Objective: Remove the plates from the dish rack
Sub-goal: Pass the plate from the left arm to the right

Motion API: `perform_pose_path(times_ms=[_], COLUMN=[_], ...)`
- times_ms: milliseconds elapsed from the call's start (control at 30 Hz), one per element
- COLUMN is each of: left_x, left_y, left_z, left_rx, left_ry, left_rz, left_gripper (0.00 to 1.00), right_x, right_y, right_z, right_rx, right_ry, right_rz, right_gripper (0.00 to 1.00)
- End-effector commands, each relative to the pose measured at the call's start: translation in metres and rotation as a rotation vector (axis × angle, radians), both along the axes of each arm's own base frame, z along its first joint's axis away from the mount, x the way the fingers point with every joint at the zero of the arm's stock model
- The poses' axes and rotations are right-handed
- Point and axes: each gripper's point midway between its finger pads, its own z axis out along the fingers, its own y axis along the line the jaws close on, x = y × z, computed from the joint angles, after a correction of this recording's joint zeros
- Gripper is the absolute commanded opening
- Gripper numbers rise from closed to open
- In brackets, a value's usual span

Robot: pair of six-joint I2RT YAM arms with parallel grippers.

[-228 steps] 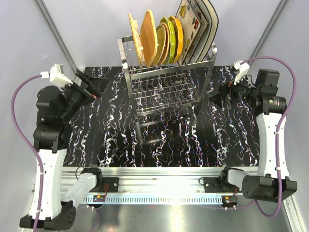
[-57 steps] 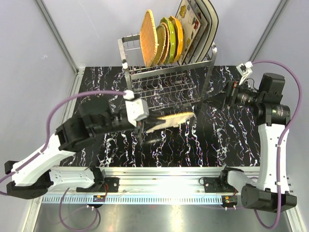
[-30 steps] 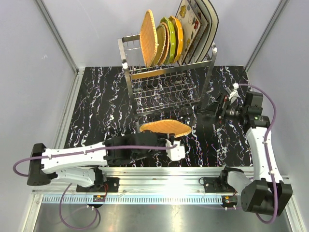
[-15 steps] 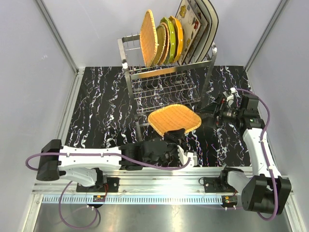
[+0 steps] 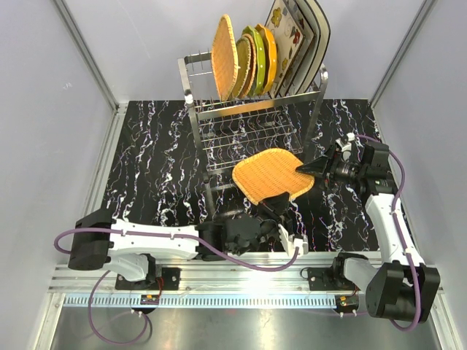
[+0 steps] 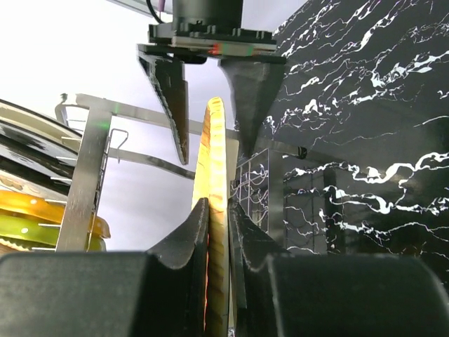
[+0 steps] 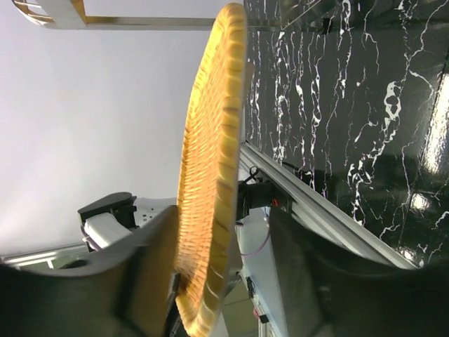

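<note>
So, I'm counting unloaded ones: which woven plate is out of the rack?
The tan woven plate in the left pincer, above the table; the other woven plate stands upright in the dish rack.

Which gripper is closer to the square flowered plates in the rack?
Right. The right gripper sits by the rack's right end, where the flowered plates stand, straddling the woven plate's rim. The left gripper clamps that plate farther forward.

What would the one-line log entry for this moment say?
left gripper: shut on woven plate rim | right gripper: open, straddling adjacent rim | woven plate: held above table | dish rack: other plates upright
</note>
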Motion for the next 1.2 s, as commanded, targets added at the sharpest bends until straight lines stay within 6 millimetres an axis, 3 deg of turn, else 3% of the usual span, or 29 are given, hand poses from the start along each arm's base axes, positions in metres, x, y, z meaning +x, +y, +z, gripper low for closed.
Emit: perform_pose_path(times_ms=[0, 267, 400, 433, 467, 500, 700, 900, 1167], left_x=[-0.001, -0.005, -0.006, -0.007, -0.009, -0.011, -0.021, -0.015, 0.009], left_y=[-0.005, -0.016, -0.018, -0.019, -0.020, -0.018, 0.001, 0.031, 0.075], left_z=[0.045, 0.038, 0.036, 0.043, 0.042, 0.047, 0.054, 0.060, 0.038], left_rx=[-0.150, -0.167, -0.183, -0.219, -0.227, -0.254, -0.426, -0.592, -0.763], left_ry=[-0.066, -0.043, 0.014, 0.066, 0.108, 0.156, 0.426, 0.644, 0.892], left_rz=[0.005, -0.007, 0.010, 0.018, 0.015, 0.014, 0.021, 0.087, 0.198], left_gripper=[0.00, 0.00, 0.02, 0.13, 0.52, 0.65, 0.96, 0.99, 0.99], right_x=[-0.003, -0.005, -0.005, -0.004, -0.002, -0.001, 0.007, 0.013, 0.029], right_y=[0.005, 0.007, 0.004, 0.003, 0.001, -0.001, -0.017, -0.031, -0.065], right_z=[0.011, 0.020, 0.024, 0.026, 0.026, 0.031, 0.028, 0.017, 0.006], right_rx=[0.042, 0.057, 0.005, -0.010, -0.029, -0.046, -0.229, -0.311, -0.539], right_ry=[-0.020, -0.050, -0.115, -0.135, -0.154, -0.168, -0.295, -0.299, -0.335], right_rz=[0.035, 0.057, 0.057, 0.053, 0.044, 0.037, 0.007, -0.029, -0.112], right_gripper=[0.55, 0.00, 0.00, 0.00, 0.00, 0.00, 0.00, 0.00, 0.00])
